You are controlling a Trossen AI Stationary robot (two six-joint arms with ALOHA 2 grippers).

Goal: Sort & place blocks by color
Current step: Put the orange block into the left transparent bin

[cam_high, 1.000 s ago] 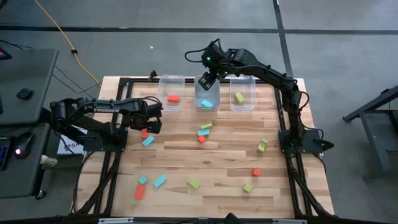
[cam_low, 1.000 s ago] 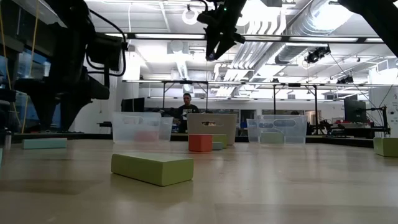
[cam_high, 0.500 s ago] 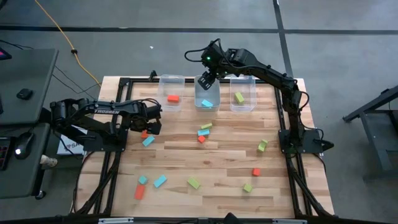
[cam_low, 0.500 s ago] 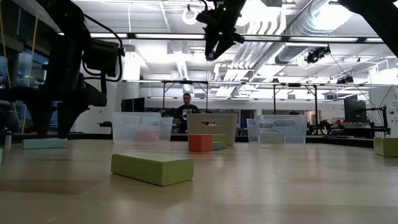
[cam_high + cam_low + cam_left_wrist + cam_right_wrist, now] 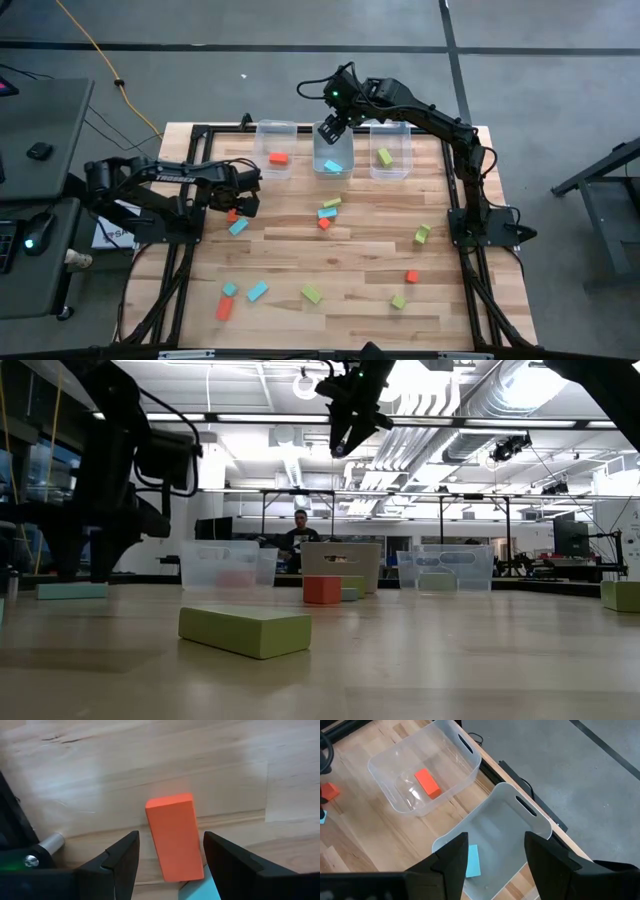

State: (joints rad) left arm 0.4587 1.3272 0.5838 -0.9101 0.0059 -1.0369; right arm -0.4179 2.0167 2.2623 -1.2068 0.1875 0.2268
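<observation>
White lettering runs along the left arm (image 5: pixel 170 172), reading TROSSEN.

Bright overhead lighting, soft shadows, slight blur

A: What sort of place?
B: Robotics lab, open-plan. Exposed ceiling ducts (image 5: pixel 470 410), strip lights, metal frames, monitors (image 5: pixel 572 538) in the bkgd.
A: Anything else?
B: Grey concrete floor (image 5: pixel 300 25), yellow cable (image 5: pixel 95 50), person (image 5: pixel 300 532) at a desk.

Three blocks already sit in the far bins: a red-orange block (image 5: pixel 278 158) in the left one, a light blue block (image 5: pixel 334 166) in the middle, a yellow-green block (image 5: pixel 385 156) in the right. The remaining blocks (image 5: pixel 329 212) lie scattered flat across the table.
</observation>
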